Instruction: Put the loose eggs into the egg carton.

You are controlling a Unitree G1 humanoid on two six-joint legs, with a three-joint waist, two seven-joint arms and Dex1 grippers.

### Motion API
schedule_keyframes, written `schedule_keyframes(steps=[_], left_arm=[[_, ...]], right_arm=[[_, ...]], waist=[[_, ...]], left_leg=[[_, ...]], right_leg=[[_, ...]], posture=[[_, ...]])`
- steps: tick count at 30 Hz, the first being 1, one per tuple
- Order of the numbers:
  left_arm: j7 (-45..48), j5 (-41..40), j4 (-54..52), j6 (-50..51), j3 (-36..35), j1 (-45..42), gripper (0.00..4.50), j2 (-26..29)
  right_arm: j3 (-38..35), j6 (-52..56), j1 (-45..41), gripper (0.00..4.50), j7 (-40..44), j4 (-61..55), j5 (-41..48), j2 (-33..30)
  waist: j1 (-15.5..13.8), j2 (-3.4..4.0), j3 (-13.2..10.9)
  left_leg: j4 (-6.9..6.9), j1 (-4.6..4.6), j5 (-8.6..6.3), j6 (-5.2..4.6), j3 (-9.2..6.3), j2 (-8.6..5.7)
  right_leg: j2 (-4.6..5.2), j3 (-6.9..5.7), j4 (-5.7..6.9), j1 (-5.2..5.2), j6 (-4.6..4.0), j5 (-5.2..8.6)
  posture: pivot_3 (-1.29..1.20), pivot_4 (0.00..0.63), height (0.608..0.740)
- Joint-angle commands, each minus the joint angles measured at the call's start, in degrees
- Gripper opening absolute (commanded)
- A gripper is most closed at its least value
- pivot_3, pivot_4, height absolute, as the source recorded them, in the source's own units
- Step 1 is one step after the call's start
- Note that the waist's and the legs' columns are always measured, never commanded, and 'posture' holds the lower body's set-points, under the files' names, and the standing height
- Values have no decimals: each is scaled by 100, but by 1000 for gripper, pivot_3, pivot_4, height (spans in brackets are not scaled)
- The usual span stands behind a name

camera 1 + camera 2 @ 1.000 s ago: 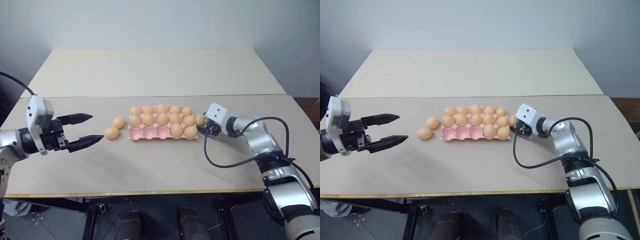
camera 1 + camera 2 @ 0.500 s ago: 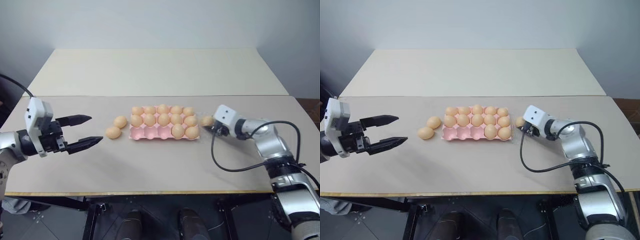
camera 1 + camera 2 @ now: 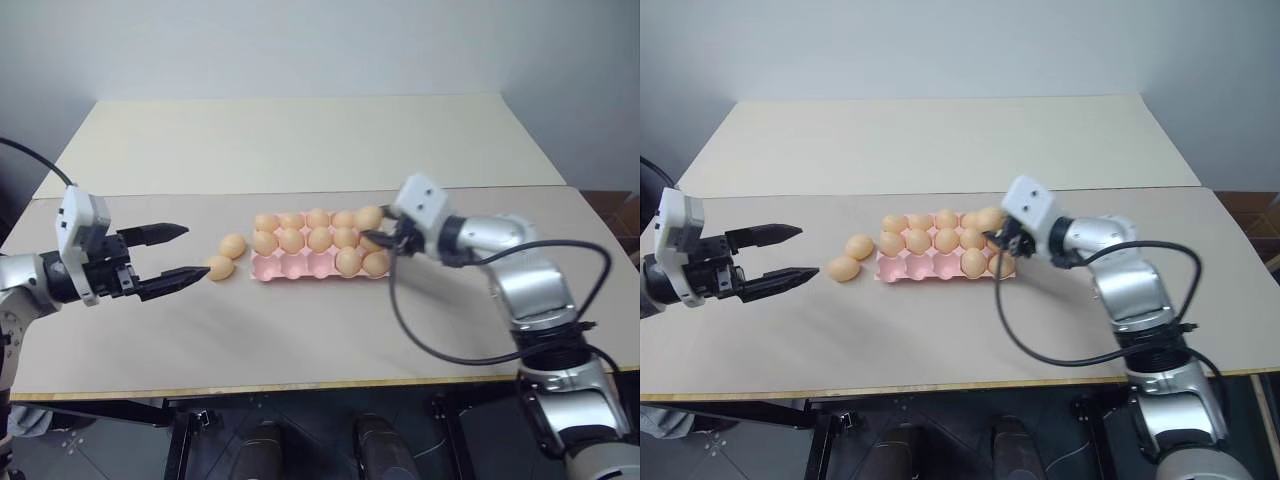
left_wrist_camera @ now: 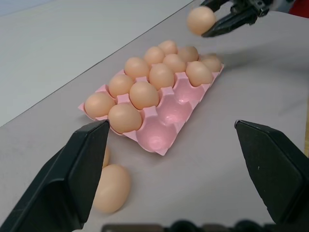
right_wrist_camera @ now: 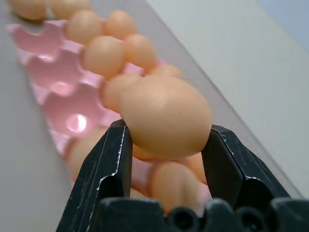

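My right gripper (image 5: 164, 140) has its two black fingers (image 5: 104, 166) pinching one light orange-tan egg (image 5: 166, 118) across its sides, lifted clear of the table (image 3: 300, 330) and hanging over the right end of the pink egg carton (image 3: 300, 267). I read that high carry as the way to clear the eggs already seated before lowering into a free cup. A second ago that gripper was down at table level just off the carton's right end, beside an egg lying there; now the spot is bare and the hand has come up and in over the carton.

The carton sits mid-table with its two far rows full and two eggs at the right end of the near row; three near-row cups (image 4: 159, 137) at its left end are open.

My left gripper (image 3: 165, 258) is well to the left of the carton, fingers spread wide, nothing between them, and it has not shifted. I judge it is waiting for the two loose eggs (image 3: 221, 267) lying just off the carton's left end, one touching or nearly touching the other.
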State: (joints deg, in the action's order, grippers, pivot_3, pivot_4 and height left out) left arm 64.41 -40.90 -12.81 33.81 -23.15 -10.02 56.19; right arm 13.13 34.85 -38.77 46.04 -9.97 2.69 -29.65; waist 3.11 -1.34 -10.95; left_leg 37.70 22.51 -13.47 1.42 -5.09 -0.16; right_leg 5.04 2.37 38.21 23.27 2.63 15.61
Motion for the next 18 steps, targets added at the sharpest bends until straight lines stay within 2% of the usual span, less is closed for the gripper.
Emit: schedule_keyframes(steps=[1,8,9,10,14,18], left_arm=[[8,-92,-160,-4,-256,76,4500,64],[-47,-99,-232,-4,-369,205,4500,55],[-48,-100,-240,-4,-379,223,4500,55],[-45,-96,-243,-10,-385,239,4500,55],[-55,-94,-266,-5,-399,261,4500,54],[-54,-75,-234,-27,-356,229,4500,61]], right_arm=[[215,98,-167,2026,-211,-83,-150,203],[765,66,-367,2026,-272,131,-407,556],[818,108,-371,2660,-274,122,-424,591],[860,163,-385,2885,-287,141,-449,625],[919,241,-409,4332,-328,136,-554,605],[284,661,-514,4439,-210,-247,-129,454]], waist=[[-15,0,0],[-42,0,0],[-42,0,0],[-41,0,0],[-46,0,0],[-50,0,0]], left_leg=[[0,1,0,0,0,0],[1,-2,0,1,0,1],[0,-2,0,1,0,1],[0,-2,-1,2,0,1],[1,-2,-1,2,0,1],[1,-2,-1,2,0,0]], right_leg=[[0,0,0,1,0,0],[-2,0,1,2,-2,-1],[-2,0,1,2,-2,-1],[-2,0,0,2,-2,-1],[-2,0,2,2,-2,-1],[-1,0,2,2,-2,-1]], posture=[[0,150,740],[0,150,740],[0,150,740],[0,150,740],[0,150,740],[0,150,740]])
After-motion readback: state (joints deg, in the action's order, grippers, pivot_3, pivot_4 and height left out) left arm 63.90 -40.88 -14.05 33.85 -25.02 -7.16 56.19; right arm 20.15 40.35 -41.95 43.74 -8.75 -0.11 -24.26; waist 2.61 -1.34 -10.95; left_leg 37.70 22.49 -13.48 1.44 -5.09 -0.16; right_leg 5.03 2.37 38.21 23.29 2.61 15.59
